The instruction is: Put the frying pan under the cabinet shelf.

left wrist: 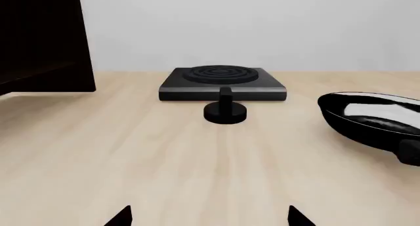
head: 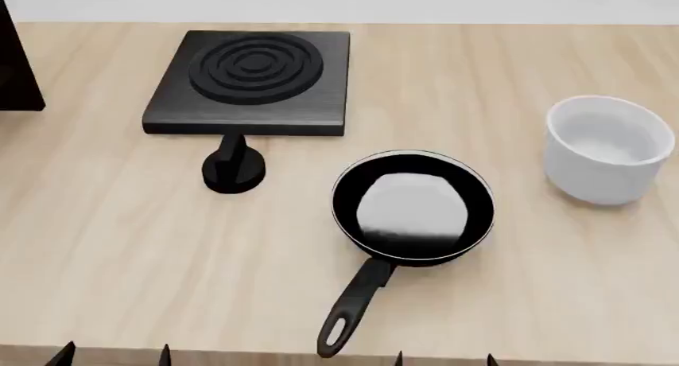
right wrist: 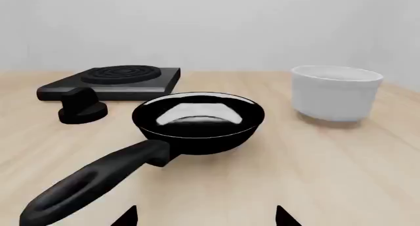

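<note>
Nearest the head camera, only the fingertips of both grippers peek over the bench (head: 117,255) edge: the left gripper (head: 111,354) and the right gripper (head: 446,358), each with jaws spread apart and holding nothing. The pan (head: 414,207) sits upright mid-bench, well apart from both, its handle (head: 355,306) running back toward the robot with the loop end near the edge. Beyond it lie the burner (head: 254,79) and a small black knob (head: 234,171); a white bowl (head: 607,147) stands to the right. The cabinet (head: 16,64) shows only as a dark corner at far left, so the space under it probably cannot be judged. The task has not begun: the reach is in hand. Next, the right gripper should advance over the handle, close on it, then carry the pan leftward.
</note>
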You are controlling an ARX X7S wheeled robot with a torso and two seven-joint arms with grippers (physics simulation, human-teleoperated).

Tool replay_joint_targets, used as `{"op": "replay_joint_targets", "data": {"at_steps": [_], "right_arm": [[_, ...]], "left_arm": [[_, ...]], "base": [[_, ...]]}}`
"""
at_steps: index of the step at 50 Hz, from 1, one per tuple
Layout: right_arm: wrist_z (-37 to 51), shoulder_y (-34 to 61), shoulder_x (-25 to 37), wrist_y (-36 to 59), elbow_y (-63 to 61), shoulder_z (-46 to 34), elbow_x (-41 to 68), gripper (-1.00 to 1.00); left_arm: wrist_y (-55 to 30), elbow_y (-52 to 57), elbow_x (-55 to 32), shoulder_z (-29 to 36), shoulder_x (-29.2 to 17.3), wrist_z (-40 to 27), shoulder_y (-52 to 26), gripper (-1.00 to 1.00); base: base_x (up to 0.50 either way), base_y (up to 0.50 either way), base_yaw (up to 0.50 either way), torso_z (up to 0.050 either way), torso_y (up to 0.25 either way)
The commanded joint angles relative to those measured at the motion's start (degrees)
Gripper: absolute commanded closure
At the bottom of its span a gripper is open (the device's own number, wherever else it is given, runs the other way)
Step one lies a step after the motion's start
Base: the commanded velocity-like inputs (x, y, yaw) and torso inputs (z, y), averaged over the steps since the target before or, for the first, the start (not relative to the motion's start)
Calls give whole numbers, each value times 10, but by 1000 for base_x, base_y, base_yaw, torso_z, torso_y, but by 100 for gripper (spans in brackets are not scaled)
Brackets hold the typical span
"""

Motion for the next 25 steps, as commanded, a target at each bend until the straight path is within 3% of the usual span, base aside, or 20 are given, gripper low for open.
{"op": "replay_joint_targets", "data": {"at_steps": [1, 13, 25], "right_arm": [[19, 2, 15, -6, 8, -19, 15, -100], [31, -15, 34, 6, -30, -49, 20, -100], [39, -20, 45, 7, -33, -62, 28, -100]], "left_arm": [[0, 0, -6, 6, -6, -6, 0, -100], [9, 37, -11, 33, -28, -36, 24, -100], [-3, 49, -20, 45, -39, -53, 27, -100]], "base": [[0, 0, 0, 0, 0], [0, 0, 0, 3, 0], [0, 0, 0, 50, 31]]}}
